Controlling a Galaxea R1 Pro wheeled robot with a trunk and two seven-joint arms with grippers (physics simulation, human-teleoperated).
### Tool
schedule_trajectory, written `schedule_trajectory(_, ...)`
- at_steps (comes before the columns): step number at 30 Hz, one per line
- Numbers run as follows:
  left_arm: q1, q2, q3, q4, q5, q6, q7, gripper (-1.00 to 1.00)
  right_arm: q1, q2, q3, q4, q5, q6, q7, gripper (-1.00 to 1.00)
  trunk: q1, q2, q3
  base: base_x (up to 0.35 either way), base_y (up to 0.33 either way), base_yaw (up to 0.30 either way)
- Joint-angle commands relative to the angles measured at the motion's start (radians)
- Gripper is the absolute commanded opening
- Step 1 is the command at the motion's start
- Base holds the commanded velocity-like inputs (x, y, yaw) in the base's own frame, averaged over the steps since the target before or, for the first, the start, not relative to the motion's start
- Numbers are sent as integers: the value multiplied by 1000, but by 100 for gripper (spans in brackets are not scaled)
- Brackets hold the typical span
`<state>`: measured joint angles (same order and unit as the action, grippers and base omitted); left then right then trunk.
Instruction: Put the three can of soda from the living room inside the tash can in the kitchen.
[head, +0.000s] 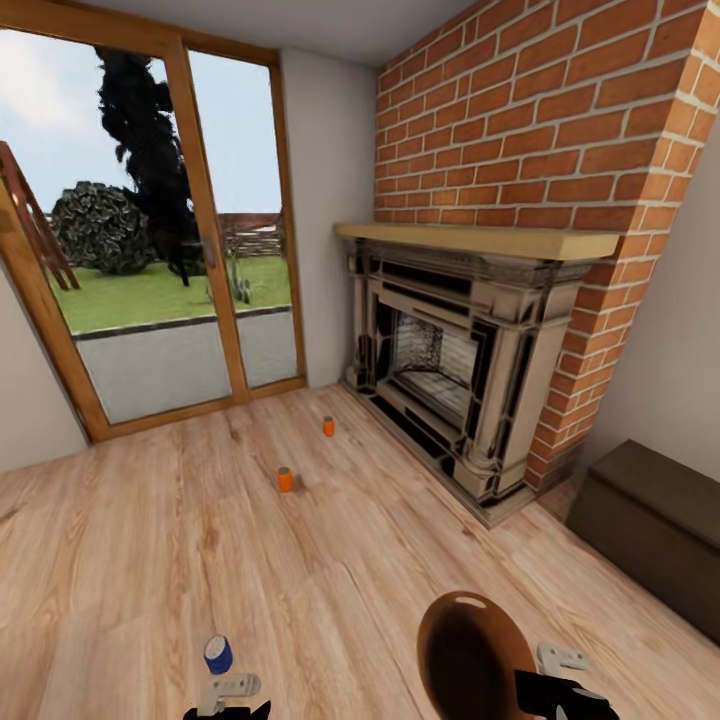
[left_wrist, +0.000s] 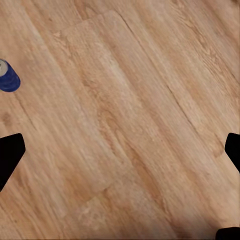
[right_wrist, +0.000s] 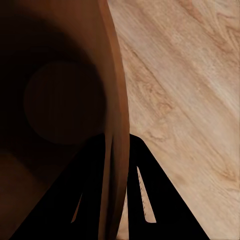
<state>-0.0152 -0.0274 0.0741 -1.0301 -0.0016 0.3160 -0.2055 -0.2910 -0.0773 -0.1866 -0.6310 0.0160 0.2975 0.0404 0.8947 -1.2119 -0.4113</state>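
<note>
Two orange cans of soda (head: 285, 480) (head: 328, 426) stand upright on the plank floor in front of the fireplace. The blue can (head: 218, 655) (left_wrist: 7, 76) stands close by, just beyond my left gripper (head: 232, 695). That gripper (left_wrist: 120, 150) hovers over bare floor with its fingers wide apart and nothing between them. The copper-brown trash can (head: 475, 655) (right_wrist: 60, 100) hangs at the lower right, its dark inside facing me. My right gripper (head: 560, 685) (right_wrist: 120, 165) is shut on its rim, one finger inside the wall and one outside.
A beige and black carved fireplace (head: 450, 370) under a red brick chimney (head: 530, 120) fills the right side. Wood-framed glass doors (head: 150, 250) stand at the back left. A low dark brown chest (head: 655, 520) sits against the right wall. Open plank floor (head: 150, 560) lies between me and the orange cans.
</note>
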Motion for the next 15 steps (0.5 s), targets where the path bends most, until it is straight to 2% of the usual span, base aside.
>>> schedule_trajectory(1, 0, 0, 0, 0, 0, 0, 0, 100, 0, 0, 0, -1, -7, 0, 7, -100, 0, 0, 0, 304, 164, 0)
schedule_trajectory(15, 0, 0, 0, 1, 0, 0, 0, 100, 0, 0, 0, -1, -7, 0, 7, -100, 0, 0, 0, 304, 167, 0)
